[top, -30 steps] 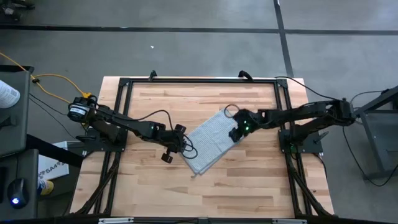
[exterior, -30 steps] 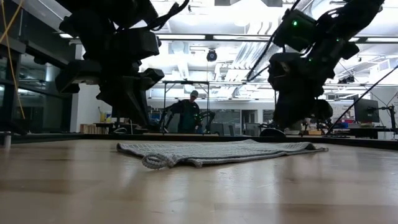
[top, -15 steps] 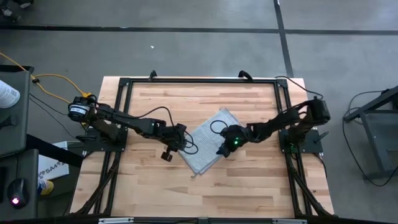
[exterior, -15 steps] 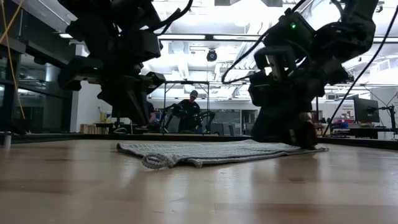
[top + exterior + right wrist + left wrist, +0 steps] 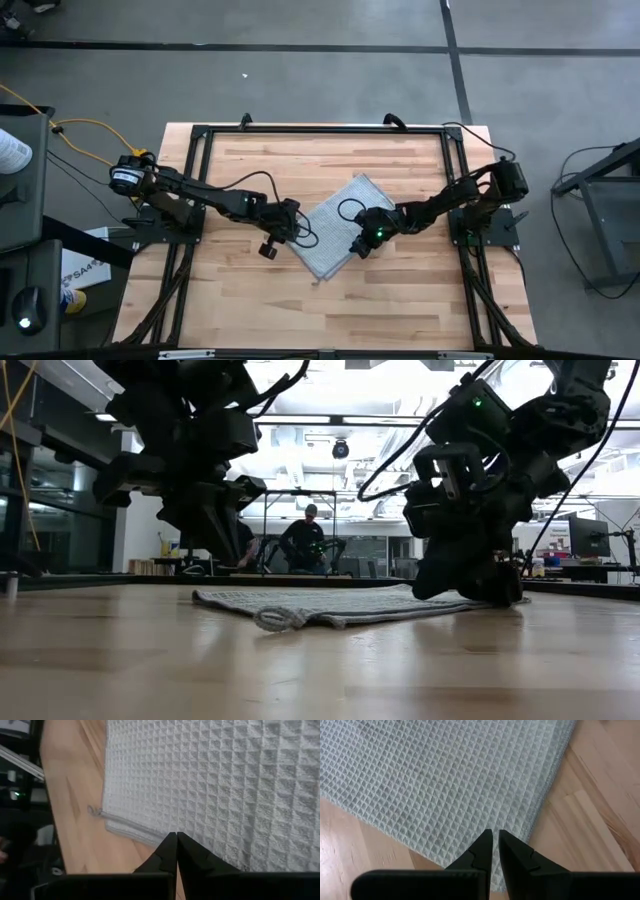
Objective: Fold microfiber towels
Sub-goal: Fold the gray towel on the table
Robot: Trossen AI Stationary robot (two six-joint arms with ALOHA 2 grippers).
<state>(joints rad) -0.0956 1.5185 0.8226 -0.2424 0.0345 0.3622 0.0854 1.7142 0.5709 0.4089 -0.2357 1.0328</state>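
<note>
The light grey-blue microfiber towel point(image 5: 330, 225) lies flat and slantwise on the wooden table, showing a waffle weave point(image 5: 445, 780) point(image 5: 225, 785). A small loop point(image 5: 280, 618) sticks out at its near corner. My left gripper point(image 5: 291, 227) point(image 5: 495, 836) hovers just above the towel's left edge, its fingers nearly together with nothing between them. My right gripper point(image 5: 357, 245) point(image 5: 176, 837) is down at the towel's right-near edge, shut point(image 5: 470, 592). My right gripper meets the towel at its right-near edge point(image 5: 150, 836), a little way from the corner with the loop. It comes slanting down from the table's right. The shut tips hide how many layers lie between them. The towel stays flat on the table.
Black frame rails point(image 5: 320, 130) run around the tabletop. Bare wood point(image 5: 400, 290) lies in front of and behind the towel. Beyond the table, a person point(image 5: 305, 540) stands in the room.
My right gripper has gone toward the table's near-left along the towel's right edge and come down onto it. The towel's near corner with the loop has slid a little toward the table's right.
</note>
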